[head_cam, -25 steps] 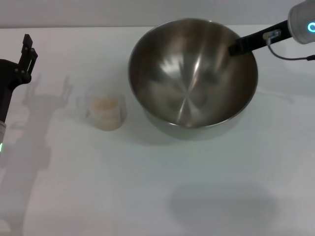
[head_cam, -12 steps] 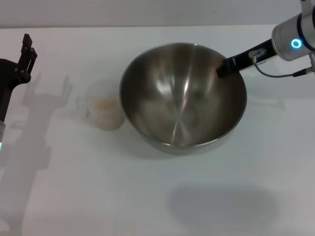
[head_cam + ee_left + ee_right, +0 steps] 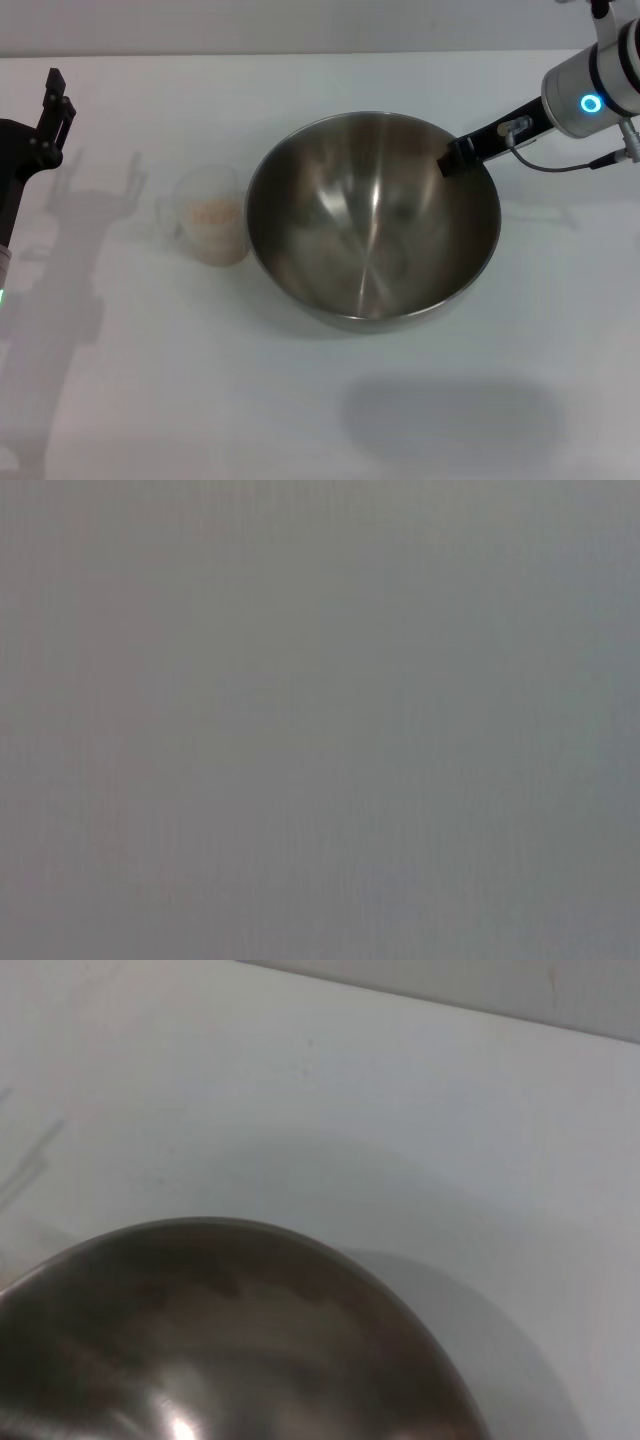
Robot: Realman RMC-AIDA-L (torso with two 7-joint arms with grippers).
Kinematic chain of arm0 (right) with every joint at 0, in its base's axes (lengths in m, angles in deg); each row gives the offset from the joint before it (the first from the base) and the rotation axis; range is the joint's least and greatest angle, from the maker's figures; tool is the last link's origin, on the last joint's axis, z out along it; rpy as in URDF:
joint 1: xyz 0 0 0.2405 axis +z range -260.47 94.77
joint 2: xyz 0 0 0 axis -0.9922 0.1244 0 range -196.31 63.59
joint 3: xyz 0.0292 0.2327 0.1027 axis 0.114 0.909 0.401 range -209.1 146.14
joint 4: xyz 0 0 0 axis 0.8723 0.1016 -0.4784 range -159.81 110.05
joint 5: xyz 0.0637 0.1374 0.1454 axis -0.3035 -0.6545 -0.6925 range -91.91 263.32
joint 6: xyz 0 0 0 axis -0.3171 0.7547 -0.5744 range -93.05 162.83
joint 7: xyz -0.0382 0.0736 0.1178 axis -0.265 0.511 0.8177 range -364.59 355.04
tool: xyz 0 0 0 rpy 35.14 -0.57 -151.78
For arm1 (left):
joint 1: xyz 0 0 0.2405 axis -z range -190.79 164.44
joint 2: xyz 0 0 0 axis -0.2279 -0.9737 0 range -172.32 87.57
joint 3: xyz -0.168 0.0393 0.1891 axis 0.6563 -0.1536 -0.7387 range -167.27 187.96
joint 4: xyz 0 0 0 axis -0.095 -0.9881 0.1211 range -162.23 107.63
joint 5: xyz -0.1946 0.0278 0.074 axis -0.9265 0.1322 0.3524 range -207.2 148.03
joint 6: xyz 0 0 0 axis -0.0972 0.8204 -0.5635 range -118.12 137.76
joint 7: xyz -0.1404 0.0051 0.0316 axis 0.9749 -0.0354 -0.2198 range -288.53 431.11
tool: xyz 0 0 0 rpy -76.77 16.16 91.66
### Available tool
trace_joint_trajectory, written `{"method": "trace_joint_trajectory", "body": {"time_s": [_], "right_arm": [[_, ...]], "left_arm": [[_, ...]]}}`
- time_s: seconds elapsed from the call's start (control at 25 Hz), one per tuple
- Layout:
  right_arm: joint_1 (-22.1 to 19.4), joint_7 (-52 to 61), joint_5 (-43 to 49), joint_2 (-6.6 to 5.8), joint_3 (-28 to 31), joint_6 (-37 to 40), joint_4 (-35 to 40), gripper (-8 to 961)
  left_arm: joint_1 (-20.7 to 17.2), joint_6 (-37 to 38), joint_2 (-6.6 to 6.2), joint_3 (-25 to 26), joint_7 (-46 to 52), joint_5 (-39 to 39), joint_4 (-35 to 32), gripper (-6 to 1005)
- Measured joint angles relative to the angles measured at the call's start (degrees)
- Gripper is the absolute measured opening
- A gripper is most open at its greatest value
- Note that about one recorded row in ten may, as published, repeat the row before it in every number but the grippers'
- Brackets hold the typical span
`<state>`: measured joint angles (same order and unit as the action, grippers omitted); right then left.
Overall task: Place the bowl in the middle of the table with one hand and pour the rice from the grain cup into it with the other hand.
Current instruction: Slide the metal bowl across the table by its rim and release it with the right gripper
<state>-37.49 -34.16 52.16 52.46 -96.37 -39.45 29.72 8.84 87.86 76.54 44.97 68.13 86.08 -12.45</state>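
Steel bowl (image 3: 372,218) sits mid-table (image 3: 300,400), right gripper (image 3: 455,160) pinching its rim; grain cup (image 3: 212,217) of rice (image 3: 211,212) just beside; left gripper (image 3: 52,110) parked, fingers unclear.

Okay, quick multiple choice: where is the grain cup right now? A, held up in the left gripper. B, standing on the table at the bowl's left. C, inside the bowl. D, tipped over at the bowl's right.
B: the grain cup stands upright on the table just left of the bowl, with rice in it, while the left gripper is off at the table's left edge, away from it.
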Motion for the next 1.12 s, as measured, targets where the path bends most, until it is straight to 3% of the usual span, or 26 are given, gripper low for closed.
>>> {"method": "trace_joint_trajectory", "body": {"time_s": [0.28, 0.48, 0.92, 1.12], "right_arm": [[0.17, 0.01, 0.06, 0.00, -0.02, -0.01, -0.24, 115], [0.17, -0.28, 0.77, -0.03, -1.08, 0.65, 1.08, 314], [1.17, -0.17, 2.49, 0.07, -5.11, 2.96, 7.52, 335], [1.03, -0.23, 2.41, 0.11, -7.95, 5.87, 12.34, 508]], "left_arm": [[-0.27, 0.01, 0.00, 0.00, 0.00, 0.00, 0.15, 738], [-0.59, 0.06, 0.00, 0.00, 0.13, -0.01, 0.16, 738], [-1.05, 0.44, 0.09, 0.00, 0.11, 0.00, 0.38, 738], [-1.83, 1.31, 0.09, 0.00, 0.16, -0.01, 0.62, 738]]}}
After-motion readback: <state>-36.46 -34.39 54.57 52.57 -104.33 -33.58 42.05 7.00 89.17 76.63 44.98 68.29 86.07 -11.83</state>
